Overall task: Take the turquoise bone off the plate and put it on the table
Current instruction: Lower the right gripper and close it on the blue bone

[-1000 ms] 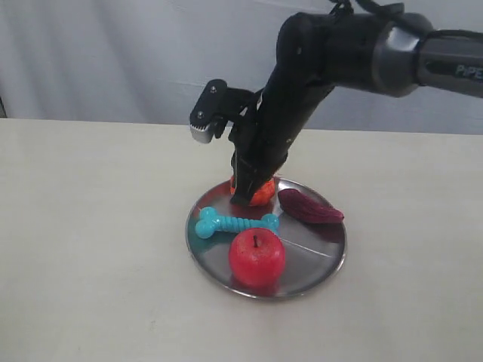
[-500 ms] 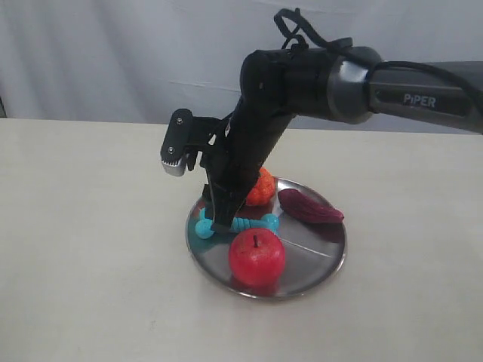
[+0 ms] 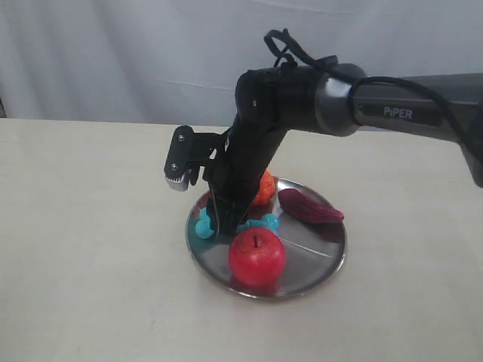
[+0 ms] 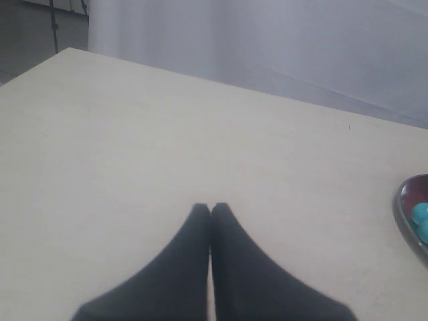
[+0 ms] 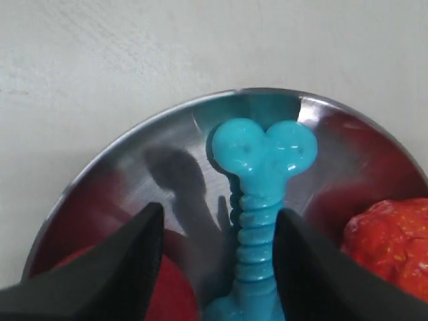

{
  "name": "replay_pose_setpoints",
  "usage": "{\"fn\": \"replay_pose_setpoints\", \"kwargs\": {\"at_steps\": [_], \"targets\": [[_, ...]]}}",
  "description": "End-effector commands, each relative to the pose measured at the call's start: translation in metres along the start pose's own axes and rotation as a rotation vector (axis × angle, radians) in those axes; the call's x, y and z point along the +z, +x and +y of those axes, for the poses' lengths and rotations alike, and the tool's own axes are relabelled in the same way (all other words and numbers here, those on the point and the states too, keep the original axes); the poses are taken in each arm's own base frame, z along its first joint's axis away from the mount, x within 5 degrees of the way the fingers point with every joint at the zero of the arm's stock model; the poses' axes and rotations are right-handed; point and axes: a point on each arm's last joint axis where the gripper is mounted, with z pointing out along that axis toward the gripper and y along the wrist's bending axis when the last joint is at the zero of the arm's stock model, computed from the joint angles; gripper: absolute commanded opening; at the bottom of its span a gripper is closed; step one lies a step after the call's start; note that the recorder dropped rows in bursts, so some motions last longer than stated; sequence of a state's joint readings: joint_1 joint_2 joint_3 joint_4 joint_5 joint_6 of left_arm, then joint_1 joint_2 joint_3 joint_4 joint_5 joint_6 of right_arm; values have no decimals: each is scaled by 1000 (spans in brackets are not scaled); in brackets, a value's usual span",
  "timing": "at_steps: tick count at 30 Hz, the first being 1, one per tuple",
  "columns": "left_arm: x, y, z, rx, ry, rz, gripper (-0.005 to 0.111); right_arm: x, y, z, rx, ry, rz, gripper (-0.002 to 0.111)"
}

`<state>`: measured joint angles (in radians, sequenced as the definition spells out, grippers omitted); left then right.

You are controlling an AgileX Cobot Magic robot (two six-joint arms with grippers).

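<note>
The turquoise bone (image 3: pixel 205 225) lies flat on the silver plate (image 3: pixel 324 260), its ribbed shaft (image 5: pixel 256 234) running between my right gripper's fingers. That right gripper (image 3: pixel 226 226) points down over the bone's shaft and stands open (image 5: pixel 217 221), one finger close beside the shaft, the other well apart. Most of the bone's middle is hidden by the arm in the exterior view. My left gripper (image 4: pixel 211 208) is shut over bare cream table (image 4: pixel 134 134), with the plate's rim (image 4: pixel 401 214) and a bit of the bone (image 4: pixel 421 215) far off to one side.
A red apple (image 3: pixel 256 256) sits on the plate's near side, right by the gripper. An orange-red fruit (image 3: pixel 263 188) and a dark purple-red piece (image 3: pixel 309 207) lie on the plate's far side. A grey curtain hangs behind the table.
The right arm swung from over the orange fruit to the left and down. Its gripper now straddles the bone's shaft, lower than half a second ago.
</note>
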<state>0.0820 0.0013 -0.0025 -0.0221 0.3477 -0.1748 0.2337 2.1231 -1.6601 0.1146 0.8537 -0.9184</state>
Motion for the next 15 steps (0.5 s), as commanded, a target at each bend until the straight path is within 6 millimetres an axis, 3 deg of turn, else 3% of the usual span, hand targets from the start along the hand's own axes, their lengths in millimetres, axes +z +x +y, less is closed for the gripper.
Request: {"fn": "replay_pose_setpoints", "kwargs": {"at_steps": [1, 8, 15], "targets": [[0, 0, 0, -2, 0, -4, 0, 12, -1, -4, 3, 29, -3, 49], [0, 0, 0, -2, 0, -4, 0, 28, 1, -8, 29, 59, -22, 49], [0, 0, 0, -2, 0, -4, 0, 36, 16, -19, 106, 61, -12, 49]]}}
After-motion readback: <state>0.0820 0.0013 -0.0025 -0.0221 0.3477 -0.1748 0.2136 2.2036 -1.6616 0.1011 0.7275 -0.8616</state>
